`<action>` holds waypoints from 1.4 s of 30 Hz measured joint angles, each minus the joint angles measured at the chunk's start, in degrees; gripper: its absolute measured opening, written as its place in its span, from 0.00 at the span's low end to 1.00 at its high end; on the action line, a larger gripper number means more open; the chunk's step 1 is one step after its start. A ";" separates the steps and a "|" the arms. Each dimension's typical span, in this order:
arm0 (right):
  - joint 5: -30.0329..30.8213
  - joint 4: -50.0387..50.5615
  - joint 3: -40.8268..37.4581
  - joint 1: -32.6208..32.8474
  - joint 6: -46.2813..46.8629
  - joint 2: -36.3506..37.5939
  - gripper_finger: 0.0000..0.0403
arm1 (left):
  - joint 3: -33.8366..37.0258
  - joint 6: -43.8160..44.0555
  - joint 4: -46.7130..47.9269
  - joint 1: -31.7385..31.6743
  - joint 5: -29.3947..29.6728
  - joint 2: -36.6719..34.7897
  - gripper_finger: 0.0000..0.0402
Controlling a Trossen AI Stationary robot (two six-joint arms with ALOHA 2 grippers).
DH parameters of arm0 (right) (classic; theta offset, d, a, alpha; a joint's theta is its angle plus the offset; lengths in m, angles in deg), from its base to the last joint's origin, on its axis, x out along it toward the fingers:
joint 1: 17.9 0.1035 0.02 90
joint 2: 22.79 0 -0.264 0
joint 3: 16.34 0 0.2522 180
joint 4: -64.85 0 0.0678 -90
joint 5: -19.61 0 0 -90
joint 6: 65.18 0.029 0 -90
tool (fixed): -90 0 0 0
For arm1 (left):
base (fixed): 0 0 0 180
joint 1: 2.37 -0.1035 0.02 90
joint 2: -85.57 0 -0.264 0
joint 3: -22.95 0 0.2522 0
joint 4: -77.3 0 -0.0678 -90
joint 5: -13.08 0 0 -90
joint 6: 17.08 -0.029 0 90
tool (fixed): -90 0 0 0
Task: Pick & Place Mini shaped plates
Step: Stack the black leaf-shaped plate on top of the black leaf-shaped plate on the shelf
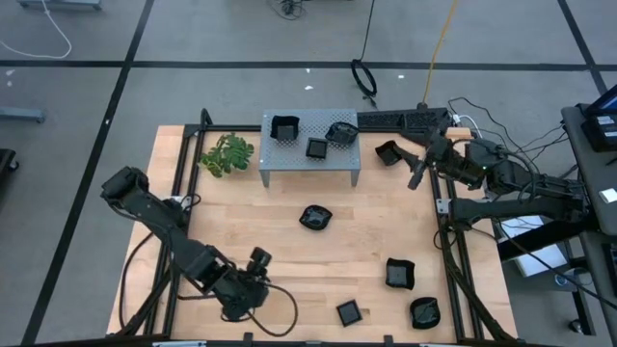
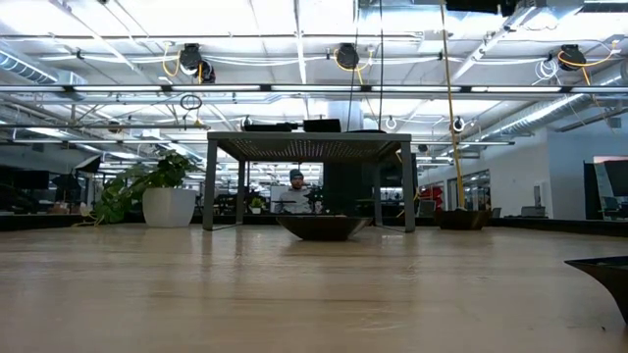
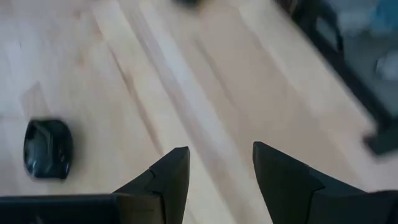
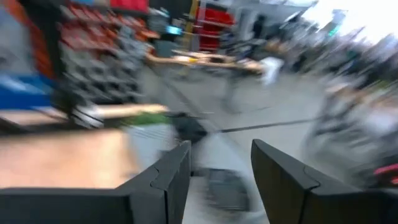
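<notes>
2 dark jointed arms [image 1: 169, 226], black cables trailing, each with angular black fingers [image 3: 171, 177].

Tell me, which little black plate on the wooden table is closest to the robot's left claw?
The rounded plate in the middle of the table. It lies a short way back and to the right of the open left gripper. The other plates on the wood sit farther right or farther back.
</notes>
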 joint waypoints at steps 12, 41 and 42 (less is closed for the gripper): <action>-16.62 -2.44 0.00 0.13 27.41 -6.20 0.39 | 6.63 -2.66 0.93 -2.09 0.95 -6.53 0.45; -31.54 -11.02 -0.02 0.47 7.52 -32.37 0.39 | 9.74 1.27 -7.25 -23.76 7.53 -9.81 0.45; -31.53 -10.17 -0.02 0.69 4.34 -33.99 0.39 | 9.74 1.67 -7.49 -23.94 8.09 -9.81 0.45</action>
